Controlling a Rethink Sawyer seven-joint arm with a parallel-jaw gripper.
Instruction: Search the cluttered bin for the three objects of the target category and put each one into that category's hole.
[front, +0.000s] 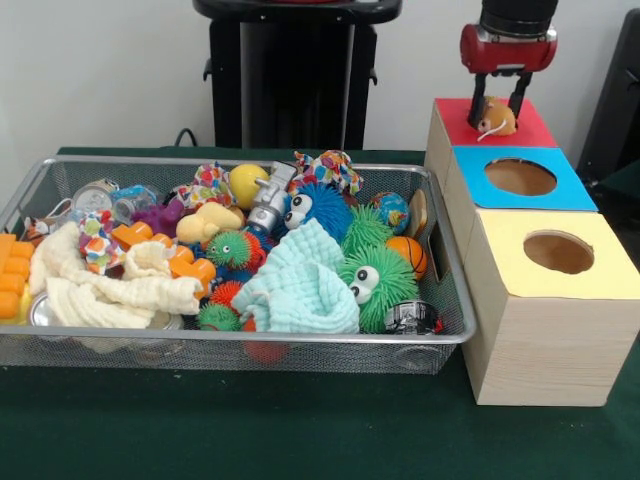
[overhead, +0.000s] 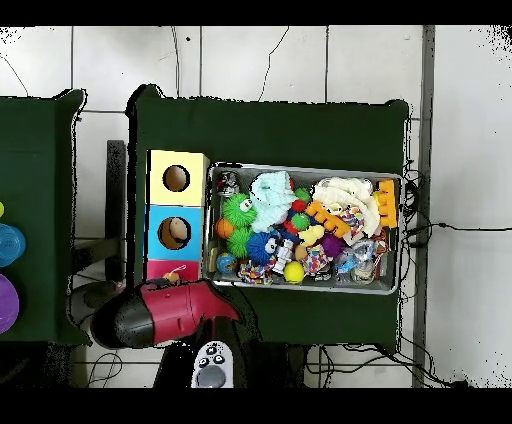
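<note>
My gripper (front: 498, 108) hangs over the red-topped box (front: 537, 130) at the back right, shut on a small tan toy mouse (front: 499, 122) that rests at or just above the red top. The mouse hides that box's hole. In the overhead view the red arm (overhead: 165, 312) reaches to the red box (overhead: 158, 269), and the mouse (overhead: 178, 276) shows at its tip. The wire mesh bin (front: 440, 335) holds a jumble of toys: green fuzzy balls with eyes (front: 375, 283), a blue fuzzy ball (front: 318, 208), a light blue cloth (front: 300, 280) and cream cloths (front: 110, 290).
A blue-topped box (front: 575, 185) and a yellow-topped box (front: 610, 260) stand in a row in front of the red one, each with a round hole. Something tan lies inside the blue box's hole (overhead: 177, 232). Orange plastic pieces (front: 12, 275) sit at the bin's left end.
</note>
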